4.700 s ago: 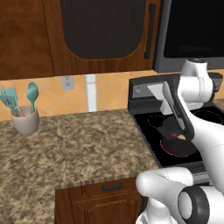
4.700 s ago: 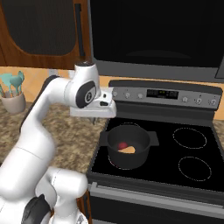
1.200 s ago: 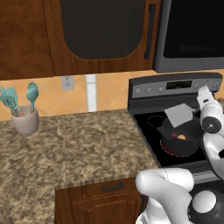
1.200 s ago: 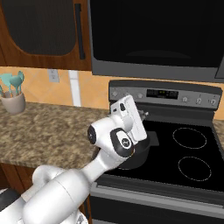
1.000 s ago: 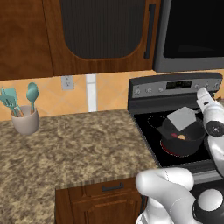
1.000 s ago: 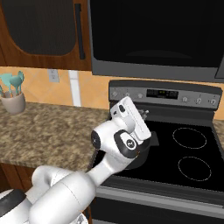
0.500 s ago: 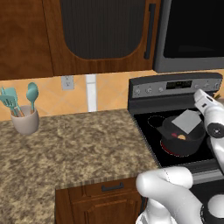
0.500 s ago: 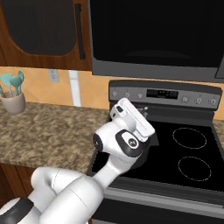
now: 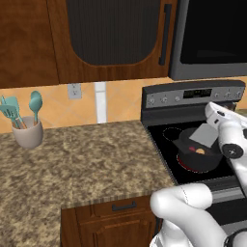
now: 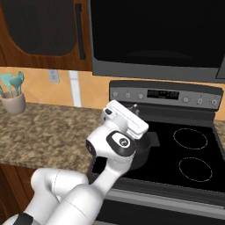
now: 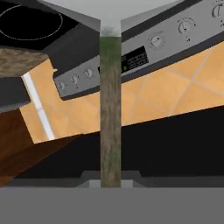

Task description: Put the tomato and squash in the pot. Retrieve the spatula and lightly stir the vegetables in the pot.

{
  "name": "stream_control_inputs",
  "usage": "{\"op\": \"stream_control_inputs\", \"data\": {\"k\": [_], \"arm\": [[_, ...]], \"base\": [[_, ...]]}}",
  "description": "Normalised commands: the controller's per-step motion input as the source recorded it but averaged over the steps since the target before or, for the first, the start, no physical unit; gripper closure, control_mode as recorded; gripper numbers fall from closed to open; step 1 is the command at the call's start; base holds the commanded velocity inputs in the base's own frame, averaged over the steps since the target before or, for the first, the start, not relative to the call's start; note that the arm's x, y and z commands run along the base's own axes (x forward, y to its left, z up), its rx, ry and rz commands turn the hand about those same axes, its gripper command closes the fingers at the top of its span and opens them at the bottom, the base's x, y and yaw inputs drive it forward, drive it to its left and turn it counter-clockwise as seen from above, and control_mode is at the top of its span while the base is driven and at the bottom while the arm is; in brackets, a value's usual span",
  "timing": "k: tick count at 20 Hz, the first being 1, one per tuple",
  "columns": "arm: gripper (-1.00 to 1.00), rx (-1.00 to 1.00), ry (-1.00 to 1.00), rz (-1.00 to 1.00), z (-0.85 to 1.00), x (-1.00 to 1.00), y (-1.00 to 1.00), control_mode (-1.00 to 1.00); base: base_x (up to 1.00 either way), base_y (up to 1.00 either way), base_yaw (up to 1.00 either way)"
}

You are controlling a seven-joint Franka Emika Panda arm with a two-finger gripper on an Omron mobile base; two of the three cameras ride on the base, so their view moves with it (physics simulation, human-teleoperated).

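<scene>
The dark grey pot [image 9: 193, 155] stands on the front left burner of the stove, and the arm covers most of it in the right base view [image 10: 143, 152]. A tan-orange bit of the squash [image 9: 199, 151] shows inside it. The tomato is beside it. The spatula's pale grey blade [image 9: 205, 135] hangs tilted over the pot's far right rim. In the hand view its thin handle [image 11: 110, 109] runs straight up from my gripper [image 11: 110, 176] to the blade [image 11: 109, 15]. The gripper is shut on the handle.
The stove's control panel [image 9: 193, 96] rises behind the pot, under a dark microwave [image 10: 154, 35]. Two unused burners [image 10: 193, 154] lie to the right. A pale cup of teal utensils [image 9: 27, 126] stands far left on the granite counter [image 9: 82, 164].
The spatula blade has drifted a little right and down over the pot in the last second. The arm has swung from above the pot to its right side.
</scene>
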Motion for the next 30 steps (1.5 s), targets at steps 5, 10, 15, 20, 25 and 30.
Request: {"op": "stream_control_inputs", "data": {"k": [5,10,15,20,25,30], "arm": [[1.00,-0.30,-0.02,0.00,-0.08,0.00,0.24,-1.00],[1.00,-0.09,0.00,-0.01,-0.17,0.02,0.35,-1.00],[1.00,-0.01,0.00,0.00,-0.19,0.03,0.24,-1.00],[1.00,-0.04,0.00,-0.01,-0.29,0.05,0.18,-1.00],[1.00,-0.06,0.03,-0.03,-0.41,0.08,0.04,-1.00],[1.00,-0.04,0.03,-0.07,-0.40,0.06,0.00,-1.00]], "base": [[0.00,0.00,0.00],[0.00,0.00,0.00],[0.00,0.00,0.00],[0.00,0.00,0.00],[0.00,0.00,0.00],[0.00,0.00,0.00]]}}
